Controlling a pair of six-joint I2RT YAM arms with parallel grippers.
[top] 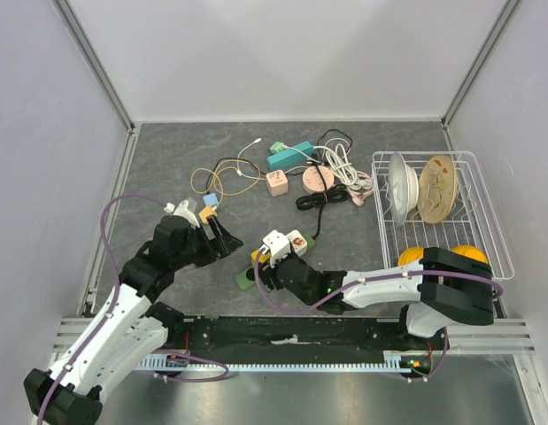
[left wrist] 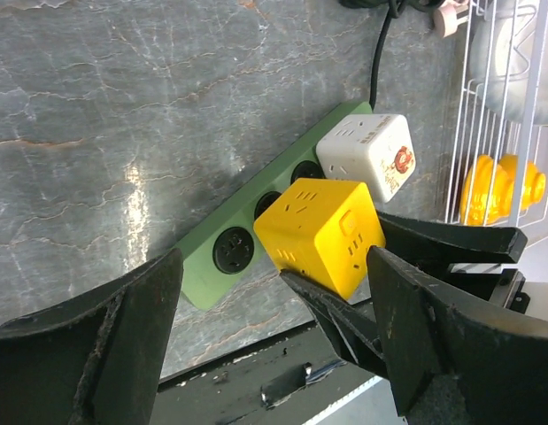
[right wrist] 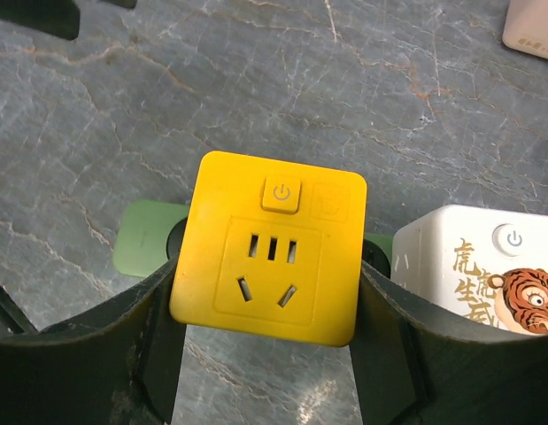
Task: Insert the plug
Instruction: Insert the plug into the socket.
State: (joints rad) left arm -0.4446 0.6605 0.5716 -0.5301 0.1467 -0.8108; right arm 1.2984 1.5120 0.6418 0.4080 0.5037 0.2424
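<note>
A yellow cube plug [right wrist: 269, 248] sits between my right gripper's [right wrist: 269, 292] fingers [right wrist: 96, 345], socket face up. It is over the green power strip [right wrist: 145, 235], beside a white tiger-print cube [right wrist: 486, 266] plugged into the strip. In the left wrist view the yellow cube [left wrist: 322, 232] is slightly tilted over the strip's [left wrist: 229, 239] middle sockets; one end socket is free. I cannot tell whether it is seated. My left gripper [left wrist: 274, 354] is open and empty, just left of the strip. The top view shows the strip [top: 247, 276], right gripper [top: 266, 266] and left gripper [top: 222, 235].
A white wire dish rack [top: 495, 239] with plates and orange objects stands at the right. Tangled cables, a teal strip [top: 289, 156] and small adapters lie at the back centre. The black rail [top: 282, 332] runs along the near edge.
</note>
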